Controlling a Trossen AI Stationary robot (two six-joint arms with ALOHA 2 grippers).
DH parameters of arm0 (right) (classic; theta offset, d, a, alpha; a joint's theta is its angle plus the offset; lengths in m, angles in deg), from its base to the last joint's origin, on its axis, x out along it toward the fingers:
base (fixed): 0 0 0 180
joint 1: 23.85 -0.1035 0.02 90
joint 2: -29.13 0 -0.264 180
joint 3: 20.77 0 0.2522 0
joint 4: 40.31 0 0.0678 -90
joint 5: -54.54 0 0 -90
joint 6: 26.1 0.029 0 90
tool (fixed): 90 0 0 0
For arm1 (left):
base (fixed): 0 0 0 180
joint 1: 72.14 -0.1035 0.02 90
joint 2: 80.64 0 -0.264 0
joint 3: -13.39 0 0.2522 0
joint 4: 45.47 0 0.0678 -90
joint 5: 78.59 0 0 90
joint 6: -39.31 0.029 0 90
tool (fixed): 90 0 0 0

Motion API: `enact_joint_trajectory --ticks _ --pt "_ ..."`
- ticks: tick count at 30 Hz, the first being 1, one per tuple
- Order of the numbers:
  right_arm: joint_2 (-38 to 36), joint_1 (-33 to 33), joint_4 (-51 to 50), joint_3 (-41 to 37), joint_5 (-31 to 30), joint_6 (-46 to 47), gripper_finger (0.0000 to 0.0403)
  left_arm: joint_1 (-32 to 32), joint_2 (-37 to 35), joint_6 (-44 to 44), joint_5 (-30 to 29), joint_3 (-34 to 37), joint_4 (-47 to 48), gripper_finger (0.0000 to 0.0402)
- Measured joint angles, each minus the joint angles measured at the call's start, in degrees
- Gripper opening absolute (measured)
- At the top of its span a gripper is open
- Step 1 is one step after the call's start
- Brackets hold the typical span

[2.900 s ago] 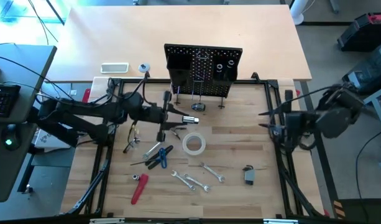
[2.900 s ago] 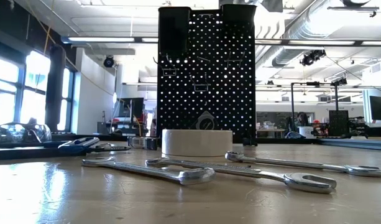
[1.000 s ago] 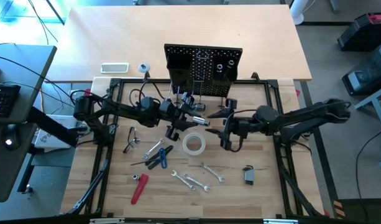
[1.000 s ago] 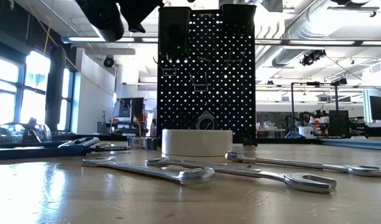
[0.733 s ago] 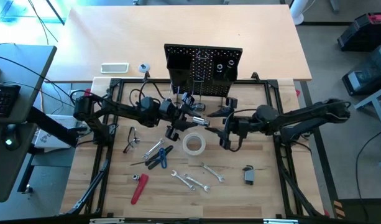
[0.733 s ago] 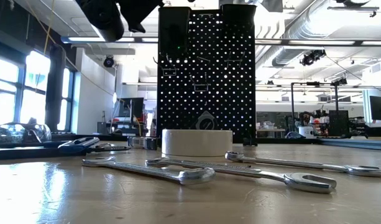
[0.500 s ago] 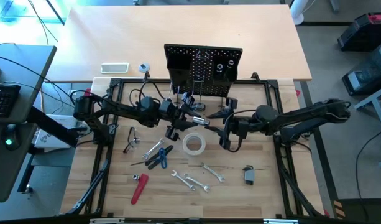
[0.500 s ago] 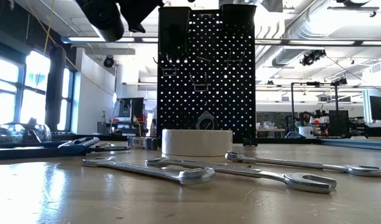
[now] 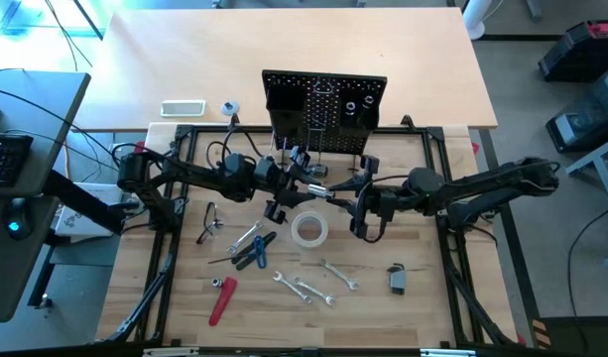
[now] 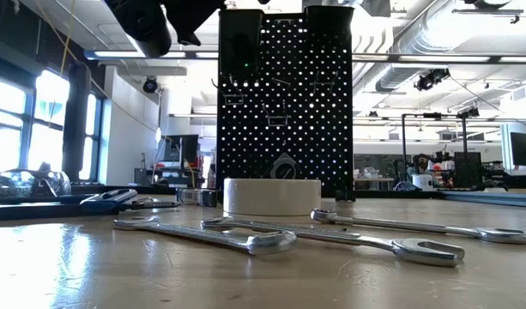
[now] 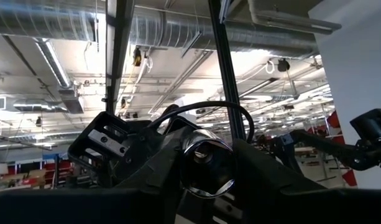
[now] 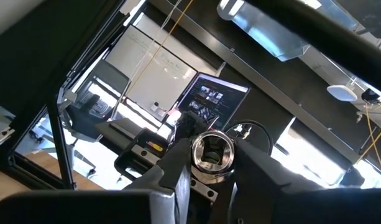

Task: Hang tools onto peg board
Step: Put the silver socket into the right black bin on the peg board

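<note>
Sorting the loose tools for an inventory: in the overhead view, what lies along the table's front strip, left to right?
Red-handled tool → wrenches → tape measure.

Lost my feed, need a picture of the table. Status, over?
Left gripper shut on silver tool, raised before the peg board. Right gripper still partly open around the same tool's other end. Tape roll and wrenches below, nothing in the way.

Bright overhead lighting, backlit peg board (image 10: 284,103), window glare, blurred foreground table (image 10: 91,275)
</note>
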Motion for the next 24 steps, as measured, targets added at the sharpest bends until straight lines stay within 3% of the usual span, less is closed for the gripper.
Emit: enact_joint_trajectory --ticks 11,24 --pt "0.0 0.0 0.6 0.1 -2.1 1.5 0.0096 -0.6 -0.2 0.1 -0.4 0.0 2.5 0.0113" --pt "0.0 -0.3 -5.7 4.5 -1.6 2.5 0.0096 -0.9 -0.2 0.6 -1.1 -0.1 4.9 0.0113"
